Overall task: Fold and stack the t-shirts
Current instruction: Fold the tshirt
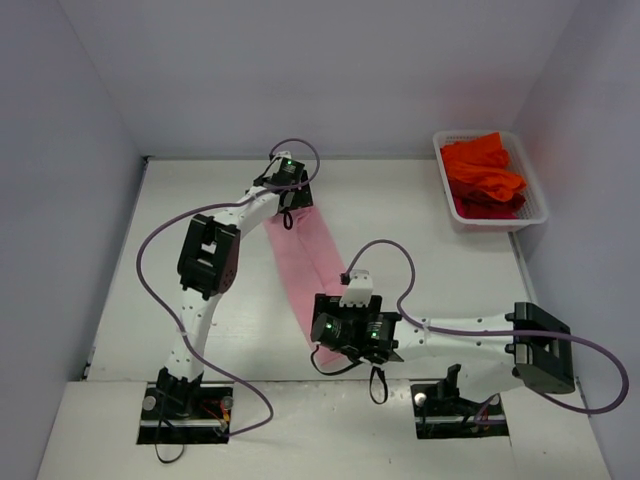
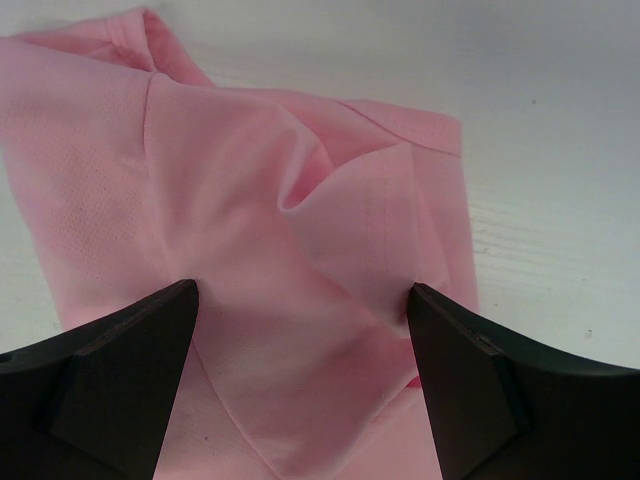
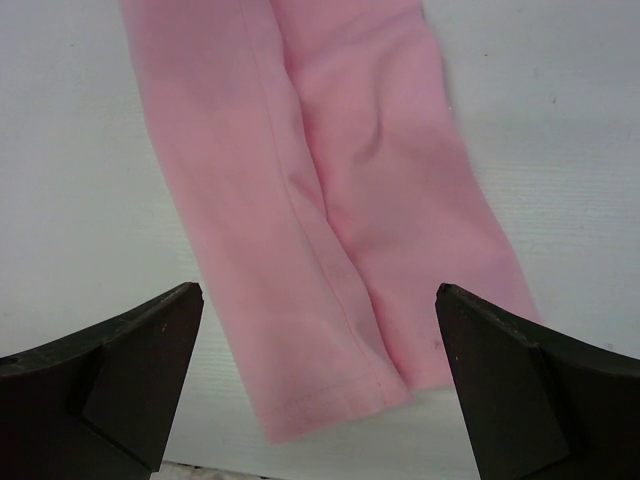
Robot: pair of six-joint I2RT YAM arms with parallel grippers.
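Orange-red t-shirts (image 1: 485, 170) in the basket (image 1: 500, 223) cannot be counted.

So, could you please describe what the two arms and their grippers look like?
The left arm and right arm have white links, black joints and looping purple cables; green lights glow near the wrists. The fingers are black wedges.

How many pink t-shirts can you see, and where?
1. The pink t-shirt lies as a long strip mid-table, from the left hand to the right hand. The orange-red t-shirts heaped in the white basket could hide more.
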